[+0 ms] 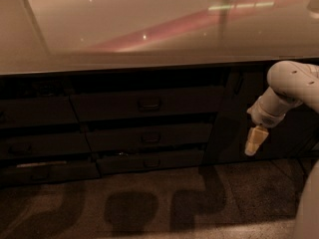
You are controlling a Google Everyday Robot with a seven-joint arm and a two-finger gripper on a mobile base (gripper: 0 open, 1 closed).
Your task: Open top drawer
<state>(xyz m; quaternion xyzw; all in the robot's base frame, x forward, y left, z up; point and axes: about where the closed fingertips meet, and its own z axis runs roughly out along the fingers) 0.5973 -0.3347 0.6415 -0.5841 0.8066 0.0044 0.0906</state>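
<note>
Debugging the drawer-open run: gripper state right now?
Gripper: open. It hangs pointing down in front of the cabinet door, right of the top drawer, well away from its handle.

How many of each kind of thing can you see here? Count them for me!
Drawers: 6, three in the middle stack, headed by the top drawer, and three on the left
Countertop: 1
End effector, hanging right of the drawers: 1
Total: 8
</note>
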